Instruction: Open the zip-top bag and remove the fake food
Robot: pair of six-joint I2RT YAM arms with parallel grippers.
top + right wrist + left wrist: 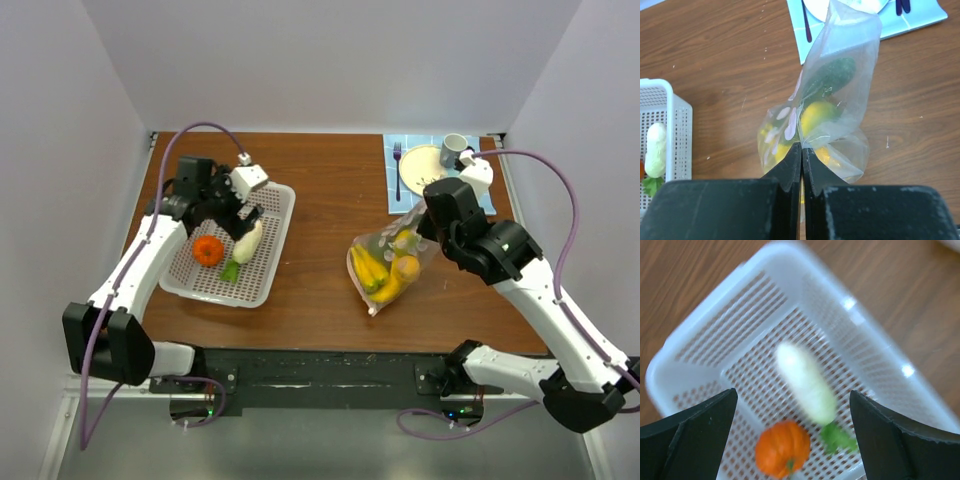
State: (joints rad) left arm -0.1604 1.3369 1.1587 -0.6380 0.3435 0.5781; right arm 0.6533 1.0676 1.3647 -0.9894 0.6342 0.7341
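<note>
your wooden table [325,200] splits the work in two. the left arm reaches forward and bends down over the white perforated basket [272,258]. its left gripper [793,391] is spread wide, holds nothing and points at the basket floor, which reads as a drop-off pose. the right arm folds in toward the middle. its right gripper [801,145] is pinched tight on a fold of the zip-top bag [845,95], right of centre on the table, probably to steady it for the other arm. most of the fake food [385,268] sits inside: bananas [368,270], a lemon [817,116], a dark cucumber [832,77]. in the basket lie the white-green piece [807,385] and, beside it, an orange pumpkin toy [782,447].
</note>
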